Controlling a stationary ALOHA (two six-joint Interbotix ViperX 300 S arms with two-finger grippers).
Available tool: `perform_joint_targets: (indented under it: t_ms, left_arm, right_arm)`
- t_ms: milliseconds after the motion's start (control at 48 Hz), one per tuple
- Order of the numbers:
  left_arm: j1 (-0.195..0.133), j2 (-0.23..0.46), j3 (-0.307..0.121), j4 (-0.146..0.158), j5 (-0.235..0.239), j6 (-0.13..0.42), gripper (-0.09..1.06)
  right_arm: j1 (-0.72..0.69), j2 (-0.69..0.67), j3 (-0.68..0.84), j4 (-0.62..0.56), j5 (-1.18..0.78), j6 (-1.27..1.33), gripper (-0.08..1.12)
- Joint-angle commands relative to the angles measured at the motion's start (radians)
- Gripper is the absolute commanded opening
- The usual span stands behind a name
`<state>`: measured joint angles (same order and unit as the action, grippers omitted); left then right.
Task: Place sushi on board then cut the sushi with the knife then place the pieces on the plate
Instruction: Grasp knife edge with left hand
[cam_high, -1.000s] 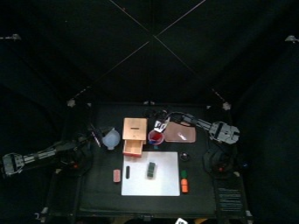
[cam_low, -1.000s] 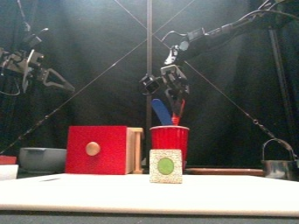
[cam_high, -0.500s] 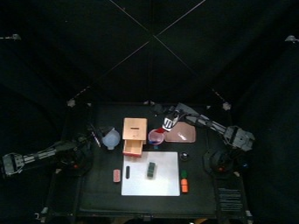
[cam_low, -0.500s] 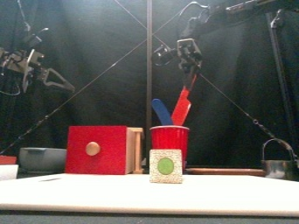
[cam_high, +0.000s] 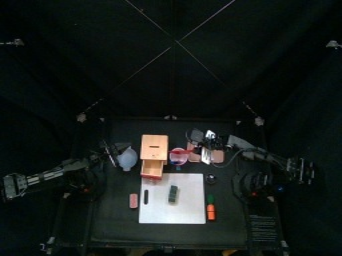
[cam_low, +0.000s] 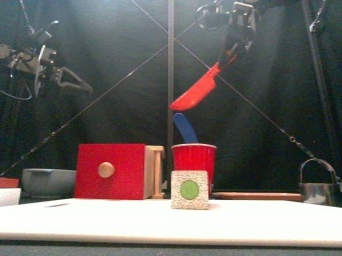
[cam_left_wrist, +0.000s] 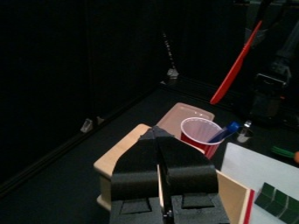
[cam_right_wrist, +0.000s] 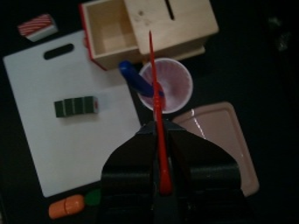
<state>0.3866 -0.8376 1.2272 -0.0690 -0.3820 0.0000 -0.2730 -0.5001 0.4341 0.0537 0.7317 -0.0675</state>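
Two toy knives show: one red knife (cam_low: 201, 88) at upper centre, one blue knife (cam_low: 185, 127) below it. There is one each of red cup (cam_low: 194, 158), white cutting board (cam_right_wrist: 59, 149), sushi roll (cam_right_wrist: 79, 107), wooden box (cam_low: 111, 171), pink tray (cam_right_wrist: 222, 122), blue-grey bowl (cam_low: 48, 181) and metal cutter (cam_low: 318, 190). Other toy foods number two: a striped piece (cam_right_wrist: 38, 24) and an orange piece (cam_right_wrist: 68, 206).
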Motion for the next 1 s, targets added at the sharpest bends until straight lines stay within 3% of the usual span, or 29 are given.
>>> perform_joint_targets:
  t_ms: [21, 167, 312, 417, 604, 708, 812, 1000]
  left_arm:
    - [-0.075, 0.038, -0.071, 0.021, 0.005, 0.003, 0.17]
    - [-0.150, 0.081, -0.118, 0.048, 0.021, 0.003, 0.17]
    - [-0.233, 0.126, -0.153, 0.081, 0.037, 0.003, 0.23]
    - [-0.295, 0.169, -0.173, 0.103, 0.037, 0.003, 0.39]
    - [-0.399, 0.281, -0.224, 0.086, 0.014, -0.005, 0.79]
    - [-0.414, 0.354, -0.256, 0.051, -0.008, -0.003, 0.92]
    - [-0.414, 0.430, -0.288, 0.028, -0.031, 0.005, 0.94]
    - [-0.414, 0.548, -0.356, 0.061, -0.035, 0.005, 0.93]
  right_arm:
    - [0.075, -0.095, 0.161, -0.015, -0.276, 0.012, 0.47]
    - [0.158, -0.156, 0.353, -0.011, -0.612, 0.014, 0.47]
    - [0.207, -0.150, 0.449, -0.003, -0.787, 0.014, 0.47]
    - [0.219, -0.130, 0.472, 0.008, -0.816, 0.014, 0.47]
    - [0.221, -0.110, 0.491, 0.012, -0.825, 0.012, 0.47]
    - [0.229, -0.106, 0.495, 0.012, -0.825, 0.012, 0.47]
    - [0.241, -0.101, 0.503, 0.017, -0.827, 0.014, 0.47]
    - [0.250, -0.098, 0.518, 0.051, -0.831, 0.014, 0.47]
